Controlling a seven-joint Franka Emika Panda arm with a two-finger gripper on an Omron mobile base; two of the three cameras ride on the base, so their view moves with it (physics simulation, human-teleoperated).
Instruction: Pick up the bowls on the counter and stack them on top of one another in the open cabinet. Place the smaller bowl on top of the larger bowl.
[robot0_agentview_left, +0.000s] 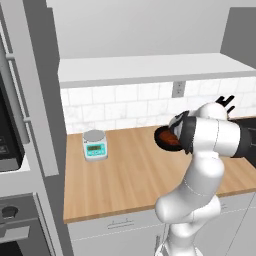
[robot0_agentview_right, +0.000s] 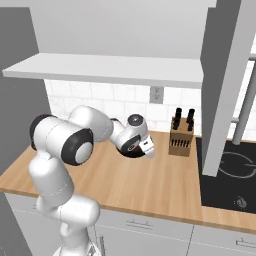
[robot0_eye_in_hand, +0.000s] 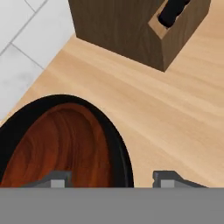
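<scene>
The reddish-brown smaller bowl (robot0_eye_in_hand: 61, 144) sits nested inside the glossy black larger bowl (robot0_eye_in_hand: 116, 140) on the light wood counter (robot0_eye_in_hand: 175, 127), near the tiled back wall. My gripper (robot0_eye_in_hand: 112, 179) is open just over them, one fingertip above the brown inside and the other outside the black rim, which runs between them. In the right base view the gripper (robot0_agentview_right: 146, 149) hangs at the bowls' right edge and the hand hides most of the black bowl (robot0_agentview_right: 129, 152). From the left base, the brown bowl (robot0_agentview_left: 168, 138) shows beside my forearm. The open cabinet (robot0_agentview_left: 140, 67) hangs above, its white bottom shelf bare.
A teal-and-white kitchen scale (robot0_agentview_left: 95, 145) stands at the counter's left. A wooden knife block (robot0_agentview_right: 181, 136) stands just right of the bowls, against the wall. A black cooktop (robot0_agentview_right: 230, 175) lies further right; a tall grey oven column (robot0_agentview_left: 25, 150) bounds the left.
</scene>
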